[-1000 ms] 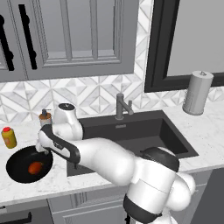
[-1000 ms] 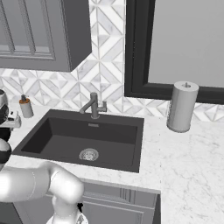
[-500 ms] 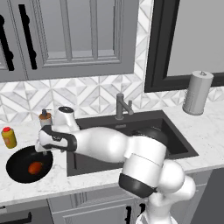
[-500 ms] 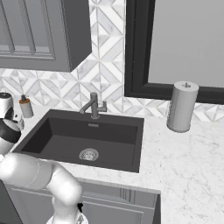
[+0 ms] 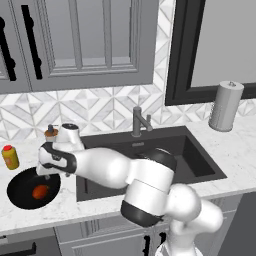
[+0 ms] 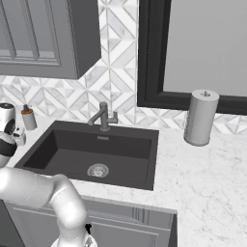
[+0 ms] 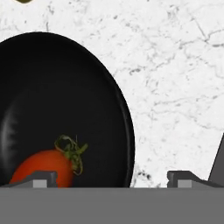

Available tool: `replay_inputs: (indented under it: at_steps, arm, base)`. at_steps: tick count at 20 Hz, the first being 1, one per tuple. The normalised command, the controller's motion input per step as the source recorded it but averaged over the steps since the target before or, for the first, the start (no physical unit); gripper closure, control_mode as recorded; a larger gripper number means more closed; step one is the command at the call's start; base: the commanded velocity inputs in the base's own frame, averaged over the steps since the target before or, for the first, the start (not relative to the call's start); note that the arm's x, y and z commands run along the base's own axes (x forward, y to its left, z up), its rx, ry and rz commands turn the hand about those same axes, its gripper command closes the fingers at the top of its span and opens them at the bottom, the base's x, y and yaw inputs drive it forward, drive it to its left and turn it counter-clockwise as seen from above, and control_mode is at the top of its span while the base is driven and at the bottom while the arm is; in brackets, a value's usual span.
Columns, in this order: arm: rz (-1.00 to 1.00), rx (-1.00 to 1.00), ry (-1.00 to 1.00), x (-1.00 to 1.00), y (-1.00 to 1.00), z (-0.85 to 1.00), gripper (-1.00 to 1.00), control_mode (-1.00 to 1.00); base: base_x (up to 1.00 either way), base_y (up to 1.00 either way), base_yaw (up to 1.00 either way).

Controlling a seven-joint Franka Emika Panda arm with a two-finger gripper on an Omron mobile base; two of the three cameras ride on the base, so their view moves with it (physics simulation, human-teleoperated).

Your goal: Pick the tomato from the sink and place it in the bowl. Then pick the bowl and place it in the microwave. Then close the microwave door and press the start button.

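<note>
The black bowl (image 5: 22,192) sits on the marble counter left of the sink (image 5: 195,165), with the red tomato (image 5: 40,191) lying inside it. In the hand view the tomato (image 7: 41,168) rests low in the bowl (image 7: 52,96). My gripper (image 5: 44,172) hovers just above the bowl's right edge. It is open (image 7: 111,179), one fingertip (image 7: 41,178) over the tomato and the other fingertip (image 7: 181,178) over bare counter, so the jaws straddle the rim and grip nothing. The sink (image 6: 72,159) holds only its drain (image 6: 98,170). The microwave and its door are out of view.
A yellow bottle with a red cap (image 5: 9,156) and a small brown bottle (image 5: 50,133) stand behind the bowl. The faucet (image 5: 140,121) rises at the sink's back. A paper towel roll (image 5: 225,106) stands at the far right. Grey cabinets hang above.
The arm's elbow has swung up and over while the hand stayed above the bowl's right edge, shifting only slightly. The tomato and bowl have not moved.
</note>
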Motion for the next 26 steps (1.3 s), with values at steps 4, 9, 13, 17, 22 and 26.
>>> replay_inputs:
  at_steps: [4, 9, 13, 17, 22, 26]
  arm:
    - [0.0, 0.0, 0.04, 0.0, 0.0, -0.37, -1.0, -1.0]
    - [0.0, 0.0, 0.0, 0.0, 0.1, -0.38, -1.0, -1.0]
    - [0.0, 0.0, 0.0, 0.0, 0.3, -0.09, 1.0, -1.0]
    - [0.0, 0.0, 0.0, 0.0, 0.27, -0.03, 1.0, -1.0]
    - [0.0, 0.0, 0.0, -0.1, 0.08, 0.0, 1.0, -1.0]
    - [-0.09, 0.0, 0.0, -0.4, -0.12, 0.35, 1.0, -1.0]
  base:
    - [0.0, 0.0, 0.0]
    - [0.0, 0.0, 0.0]
    - [0.0, 0.0, 0.0]
    - [0.0, 0.0, 0.0]
    - [0.0, 0.0, 0.0]
    - [0.0, 0.0, 0.0]
